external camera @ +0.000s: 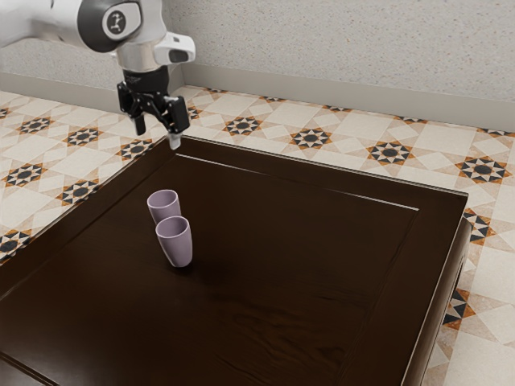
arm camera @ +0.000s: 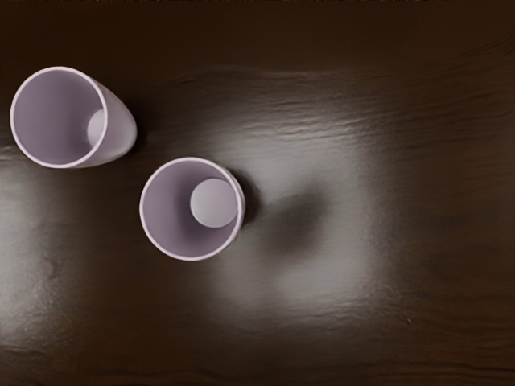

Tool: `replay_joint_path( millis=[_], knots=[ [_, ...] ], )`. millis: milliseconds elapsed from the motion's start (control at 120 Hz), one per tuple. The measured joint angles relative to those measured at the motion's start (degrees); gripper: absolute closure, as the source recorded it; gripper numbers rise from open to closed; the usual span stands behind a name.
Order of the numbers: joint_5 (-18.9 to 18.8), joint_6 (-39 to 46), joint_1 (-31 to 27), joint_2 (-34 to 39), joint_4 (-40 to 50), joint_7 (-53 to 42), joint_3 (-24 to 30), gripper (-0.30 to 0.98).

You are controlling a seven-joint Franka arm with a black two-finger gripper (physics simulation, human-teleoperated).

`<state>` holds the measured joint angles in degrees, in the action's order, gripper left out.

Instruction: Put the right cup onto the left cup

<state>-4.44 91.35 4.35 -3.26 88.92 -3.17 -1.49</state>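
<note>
While smooth, tapered lilac cup (arm camera: 167, 205) and matching lilac cup (arm camera: 52, 117) stand upright below black two-finger pincer (external camera: 158, 137), mouths up, suiting nesting, pincer wide, empty, presumably for first grasp.

Two cups (external camera: 175, 248), one table (external camera: 306, 265), one arm (external camera: 60, 22), one tool (external camera: 158, 137)

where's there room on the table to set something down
The dark brown wooden table is bare from the nearer tapered lilac cup to the exterior view's right edge of the tabletop, and toward that view's bottom. Crowded: between that cup and the matching farther cup, a gap likely tight for a hand.
</note>
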Motion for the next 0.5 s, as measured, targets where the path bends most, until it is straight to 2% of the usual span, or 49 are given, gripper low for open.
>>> replay_joint_path(
  millis=[150,375,500],
  knots=[
    [0.1,1.9,-0.1,0.4,2.3,-0.2,-0.2,0.00],
    [1.9,8.4,-1.0,1.4,12.6,-0.4,-0.7,0.00],
    [3.7,12.8,-1.7,1.1,17.6,-0.4,-0.9,0.04]
  ],
)
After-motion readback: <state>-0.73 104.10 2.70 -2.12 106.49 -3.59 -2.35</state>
